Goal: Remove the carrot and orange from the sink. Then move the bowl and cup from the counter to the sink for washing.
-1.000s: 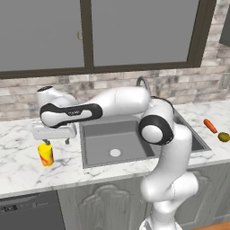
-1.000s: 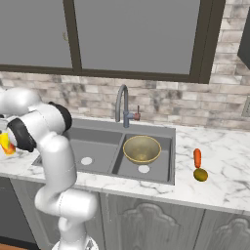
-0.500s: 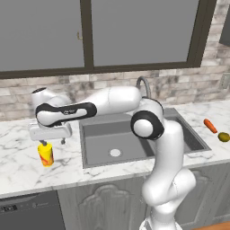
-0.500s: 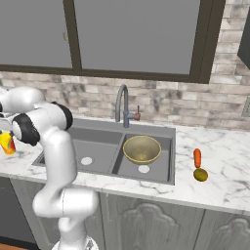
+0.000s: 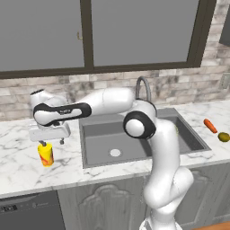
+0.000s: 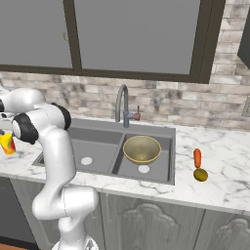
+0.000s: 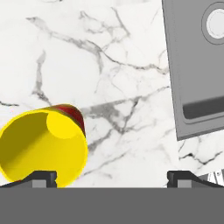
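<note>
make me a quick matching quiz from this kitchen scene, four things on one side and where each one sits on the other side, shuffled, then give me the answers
Things:
1. bowl
2. cup
3. carrot
4. pincer

Places:
A. on the counter right of the sink, next to the orange
B. in the sink's right basin
C. open, just above the cup
D. upright on the counter left of the sink

Pairs: 1-B, 2-D, 3-A, 4-C
</note>
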